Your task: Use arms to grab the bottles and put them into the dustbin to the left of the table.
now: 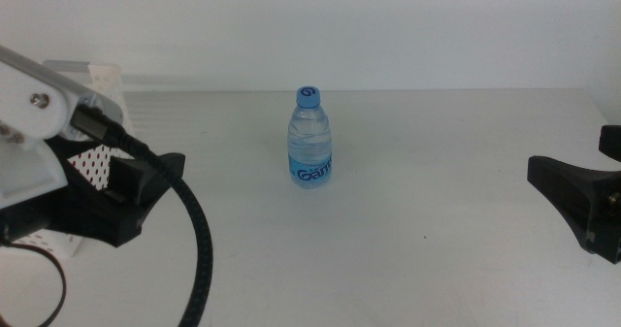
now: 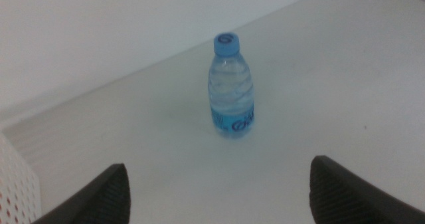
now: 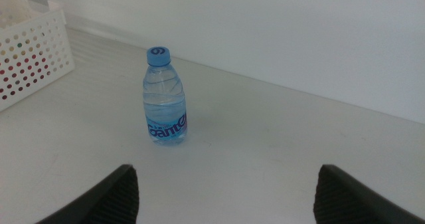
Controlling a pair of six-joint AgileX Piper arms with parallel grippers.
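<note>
hiding behind left arm (image 1: 58, 162) — dustbin (image 1: 97, 80)

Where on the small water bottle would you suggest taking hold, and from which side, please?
Probably around the smooth label band of the water bottle, low on its body. It stands upright and alone on the table, so a level sideways approach suits its round shape. The left end effector, open and facing it, could come from the left; the right end effector waits open.

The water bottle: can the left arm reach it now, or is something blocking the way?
Probably yes. The water bottle stands upright and alone on the table, straight ahead of the open left gripper, with nothing between them.
</note>
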